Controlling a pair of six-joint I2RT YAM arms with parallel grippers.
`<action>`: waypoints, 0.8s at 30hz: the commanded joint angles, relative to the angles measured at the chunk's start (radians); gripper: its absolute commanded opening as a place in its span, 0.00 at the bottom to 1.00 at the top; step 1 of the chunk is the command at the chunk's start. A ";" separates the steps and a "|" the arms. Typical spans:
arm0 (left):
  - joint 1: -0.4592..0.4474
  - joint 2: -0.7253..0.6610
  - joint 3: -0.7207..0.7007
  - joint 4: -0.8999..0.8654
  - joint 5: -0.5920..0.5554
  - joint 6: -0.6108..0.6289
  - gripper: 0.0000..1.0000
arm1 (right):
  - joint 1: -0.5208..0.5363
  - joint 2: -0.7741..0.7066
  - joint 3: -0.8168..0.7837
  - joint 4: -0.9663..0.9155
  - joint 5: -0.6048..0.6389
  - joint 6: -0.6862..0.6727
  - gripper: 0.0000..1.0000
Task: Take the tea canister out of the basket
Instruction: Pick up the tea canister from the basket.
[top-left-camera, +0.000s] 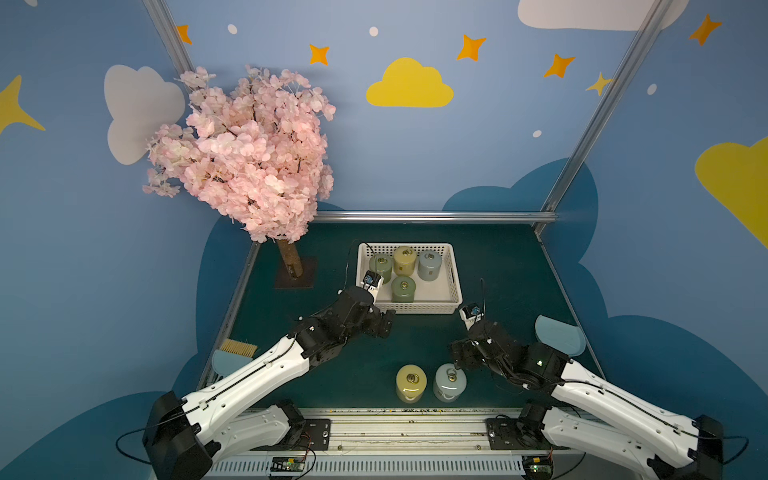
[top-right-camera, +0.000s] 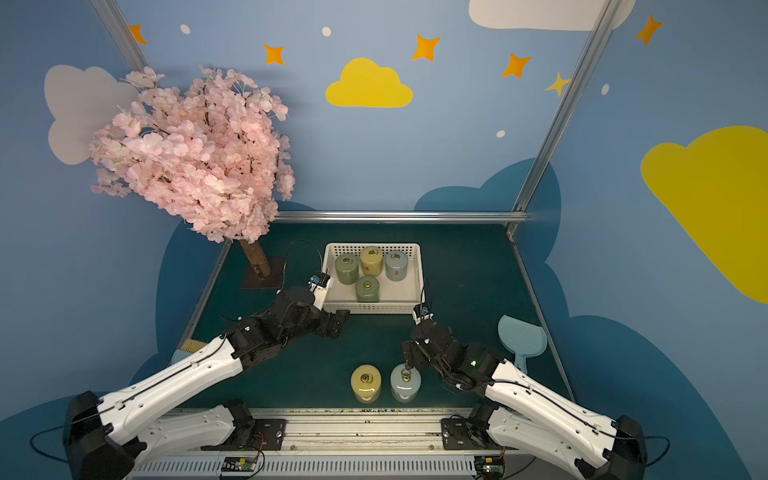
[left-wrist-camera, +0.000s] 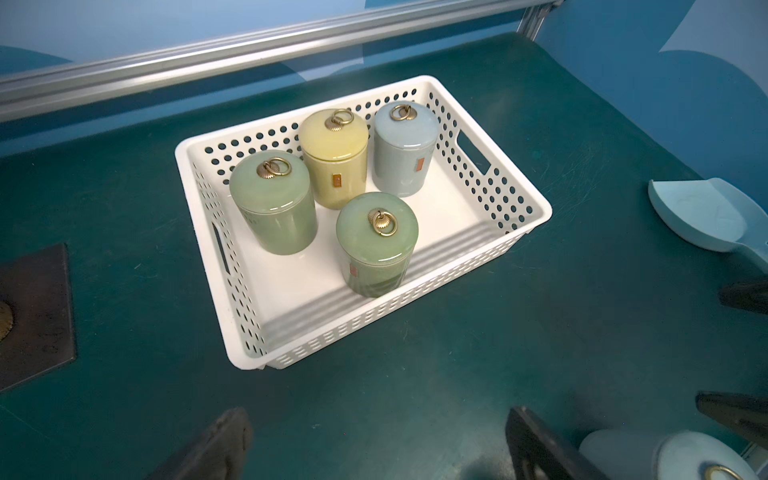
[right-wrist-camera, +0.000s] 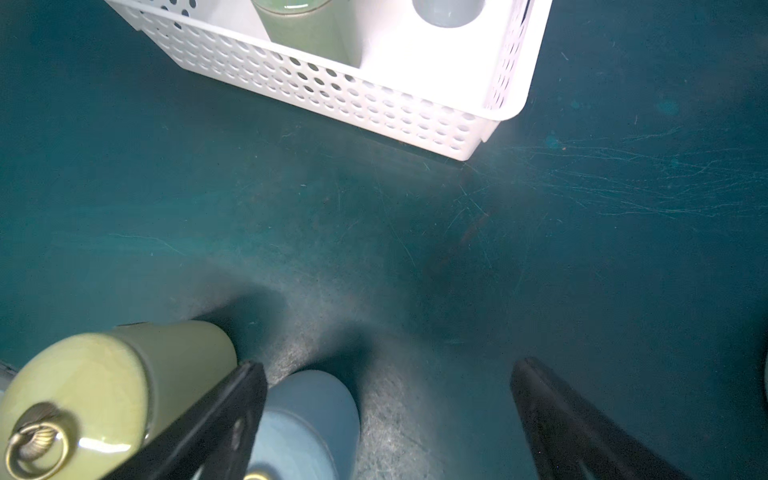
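Observation:
The white perforated basket (top-left-camera: 455, 286) (left-wrist-camera: 540, 208) stands at mid-table with several tea canisters upright in it: two green ones (left-wrist-camera: 272, 199) (left-wrist-camera: 376, 241), a yellow one (left-wrist-camera: 334, 153) and a pale blue one (left-wrist-camera: 405, 145). On the mat near the front stand a yellow canister (top-left-camera: 411, 383) and a pale blue canister (top-left-camera: 449, 382). My left gripper (top-left-camera: 383, 323) (left-wrist-camera: 376, 419) hangs open and empty just before the basket's front left corner. My right gripper (top-left-camera: 459, 356) (right-wrist-camera: 388, 372) is open, and the front blue canister (right-wrist-camera: 307, 415) stands free beside one finger.
A pink blossom tree (top-left-camera: 245, 149) on a dark base plate (top-left-camera: 305, 282) stands at the back left. A pale blue dustpan (top-left-camera: 559, 340) lies at the right edge and a brush (top-left-camera: 237, 348) at the left edge. Metal rails border the mat.

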 joint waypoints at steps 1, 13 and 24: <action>0.021 0.062 0.079 -0.066 0.049 -0.003 1.00 | -0.004 -0.041 -0.039 0.026 0.025 -0.010 0.98; 0.057 0.311 0.326 -0.214 0.035 -0.063 1.00 | -0.007 -0.082 -0.067 0.040 0.036 -0.017 0.98; 0.069 0.567 0.540 -0.349 0.056 -0.043 1.00 | -0.006 -0.126 -0.074 0.028 0.047 -0.021 0.98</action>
